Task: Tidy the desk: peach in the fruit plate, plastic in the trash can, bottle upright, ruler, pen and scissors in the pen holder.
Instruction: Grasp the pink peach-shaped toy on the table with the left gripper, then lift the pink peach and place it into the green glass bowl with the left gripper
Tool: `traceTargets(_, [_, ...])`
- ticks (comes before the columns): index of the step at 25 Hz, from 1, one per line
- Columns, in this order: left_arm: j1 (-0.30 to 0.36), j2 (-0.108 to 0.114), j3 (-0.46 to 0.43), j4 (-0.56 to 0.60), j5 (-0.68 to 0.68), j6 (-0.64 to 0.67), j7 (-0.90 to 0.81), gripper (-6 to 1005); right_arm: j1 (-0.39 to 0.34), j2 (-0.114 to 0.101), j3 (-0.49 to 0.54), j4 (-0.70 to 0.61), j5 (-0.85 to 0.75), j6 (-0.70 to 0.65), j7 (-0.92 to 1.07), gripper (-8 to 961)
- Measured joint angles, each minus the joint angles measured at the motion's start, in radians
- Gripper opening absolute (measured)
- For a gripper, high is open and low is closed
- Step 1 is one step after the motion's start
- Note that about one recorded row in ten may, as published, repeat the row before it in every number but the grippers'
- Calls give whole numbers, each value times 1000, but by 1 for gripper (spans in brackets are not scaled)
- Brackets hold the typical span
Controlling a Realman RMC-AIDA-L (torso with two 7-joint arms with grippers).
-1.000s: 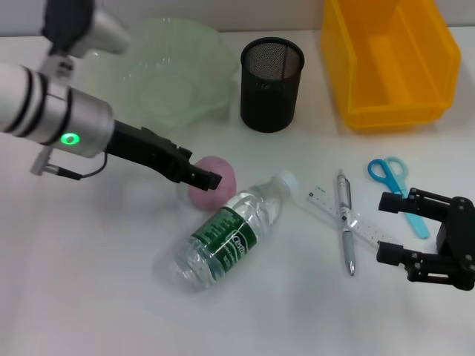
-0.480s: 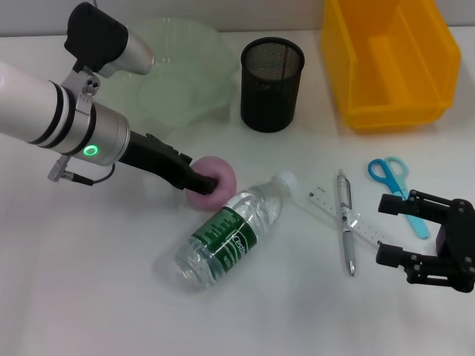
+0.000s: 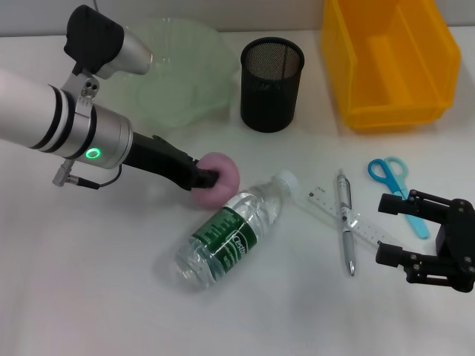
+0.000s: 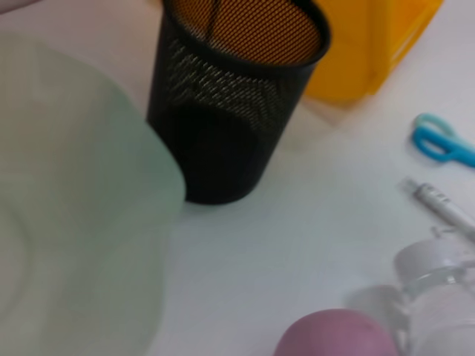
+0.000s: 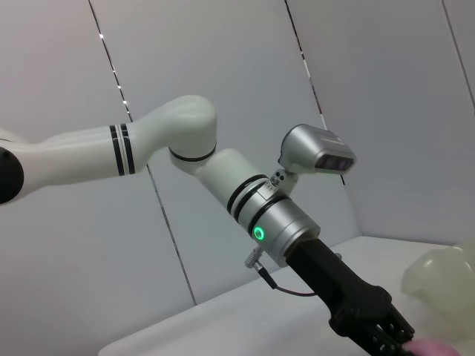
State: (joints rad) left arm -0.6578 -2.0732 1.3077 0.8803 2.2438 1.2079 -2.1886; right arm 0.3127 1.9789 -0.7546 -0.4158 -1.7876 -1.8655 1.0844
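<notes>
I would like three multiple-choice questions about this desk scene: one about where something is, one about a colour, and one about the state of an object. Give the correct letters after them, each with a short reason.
1. Where are the scissors?
A. in the pen holder
B. on the desk beside the right gripper
C. in the yellow bin

2. What colour are the scissors' handles?
A. blue
B. red
C. black

3. How is the bottle?
A. standing upright
B. lying on its side
C. held in the right gripper

Answers:
1 B: the scissors lie on the desk just beside the right gripper, far from the pen holder and outside the yellow bin.
2 A: the handles are light blue in the head view.
3 B: the bottle lies flat on the desk with its cap pointing toward the ruler, while the left gripper is at the peach.
</notes>
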Motion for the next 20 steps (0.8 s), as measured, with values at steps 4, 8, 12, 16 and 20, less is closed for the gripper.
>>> traceTargets(4, [18,5,-21,6,-65,33,40,407,-2,0,0,0,0,0,0,757])
traceTargets(8, [35,7,-136,19,-154,121,106,222,-5,1,0,-1,1,0,0,754])
traceTargets(12, [39,7,-252,18,-223,173,144,189,-7,3,0,-1,3,-1,0,751])
traceTargets(16, [38,10,-525,-58,-346,146,244,155,-8,8,0,-1,3,-2,-3,748])
traceTargets(20, [19,7,-579,-120,-372,28,320,137,-8,19,0,-3,3,-3,-13,745])
